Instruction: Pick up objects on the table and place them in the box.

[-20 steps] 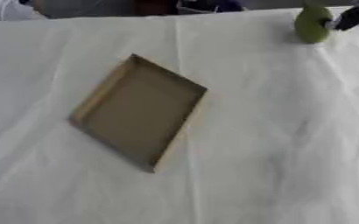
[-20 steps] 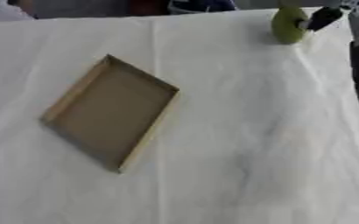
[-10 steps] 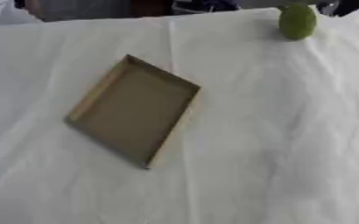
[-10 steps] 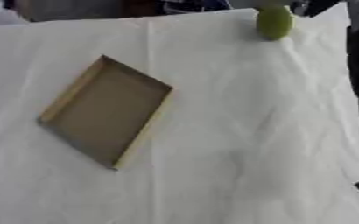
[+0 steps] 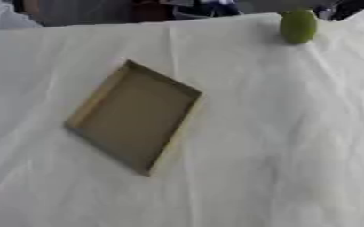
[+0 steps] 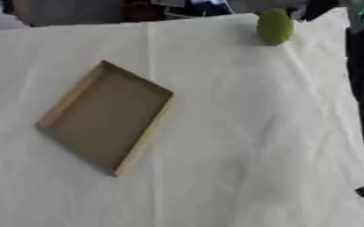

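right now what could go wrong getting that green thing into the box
The green object sits at the table's far edge, near the right arm; a nudge might roll it off. The shallow box lies well apart and askew, so a long carry could end in a drop or overshoot its low walls.

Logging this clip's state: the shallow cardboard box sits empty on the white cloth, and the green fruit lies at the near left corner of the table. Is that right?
Not quite. The box is indeed empty on the white cloth, but the green fruit stands at the far right of the table, near its back edge, well apart from the box. The left eye view shows this plainly.
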`<state>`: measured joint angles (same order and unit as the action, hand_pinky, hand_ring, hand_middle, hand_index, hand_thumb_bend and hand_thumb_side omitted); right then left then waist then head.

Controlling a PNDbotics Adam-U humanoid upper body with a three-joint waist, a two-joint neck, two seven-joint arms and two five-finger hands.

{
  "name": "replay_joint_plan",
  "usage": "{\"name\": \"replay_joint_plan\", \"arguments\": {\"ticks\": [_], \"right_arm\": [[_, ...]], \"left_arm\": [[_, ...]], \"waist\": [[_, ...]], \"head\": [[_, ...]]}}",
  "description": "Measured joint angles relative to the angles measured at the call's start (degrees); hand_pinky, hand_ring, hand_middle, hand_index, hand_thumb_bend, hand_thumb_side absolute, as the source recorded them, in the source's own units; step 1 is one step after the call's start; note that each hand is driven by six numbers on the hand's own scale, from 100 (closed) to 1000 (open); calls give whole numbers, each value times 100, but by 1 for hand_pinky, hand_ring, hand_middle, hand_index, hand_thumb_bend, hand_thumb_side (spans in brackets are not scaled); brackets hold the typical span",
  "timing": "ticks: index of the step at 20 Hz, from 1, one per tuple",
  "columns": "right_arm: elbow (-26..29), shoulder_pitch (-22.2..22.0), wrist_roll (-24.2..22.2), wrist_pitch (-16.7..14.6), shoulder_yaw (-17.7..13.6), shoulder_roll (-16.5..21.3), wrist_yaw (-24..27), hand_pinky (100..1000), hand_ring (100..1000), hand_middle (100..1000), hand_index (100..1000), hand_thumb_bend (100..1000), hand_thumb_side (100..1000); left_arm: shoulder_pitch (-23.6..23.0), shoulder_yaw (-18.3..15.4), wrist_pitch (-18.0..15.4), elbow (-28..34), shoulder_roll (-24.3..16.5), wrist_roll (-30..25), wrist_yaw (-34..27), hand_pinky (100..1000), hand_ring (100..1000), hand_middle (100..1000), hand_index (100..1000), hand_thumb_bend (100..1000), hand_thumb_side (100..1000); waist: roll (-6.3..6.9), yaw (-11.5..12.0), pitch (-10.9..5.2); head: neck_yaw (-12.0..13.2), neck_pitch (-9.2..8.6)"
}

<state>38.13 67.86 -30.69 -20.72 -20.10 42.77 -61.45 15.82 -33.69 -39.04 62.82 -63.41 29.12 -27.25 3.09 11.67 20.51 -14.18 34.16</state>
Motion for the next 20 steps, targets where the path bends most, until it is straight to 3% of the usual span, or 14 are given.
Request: {"name": "replay_joint_plan", "arguments": {"ticks": [4,10,20], "right_arm": [[-17,-7,-119,-53,19,-46,-46,871,927,869,925,238,100],[-58,-38,-210,-97,35,-88,-65,874,930,869,927,223,100],[-187,-113,-477,-177,74,-95,58,874,931,868,932,214,100]], "left_arm": [[163,232,-173,-607,-137,-172,-143,790,814,744,873,112,370],[387,435,-410,-1353,-369,-335,-461,790,851,744,872,110,376],[488,526,-530,-1670,-465,-455,-707,789,851,743,868,101,378]], "waist": [[5,-17,2],[35,-22,11],[43,-38,13]], "head": [[1,-94],[5,-99],[40,-93]]}}
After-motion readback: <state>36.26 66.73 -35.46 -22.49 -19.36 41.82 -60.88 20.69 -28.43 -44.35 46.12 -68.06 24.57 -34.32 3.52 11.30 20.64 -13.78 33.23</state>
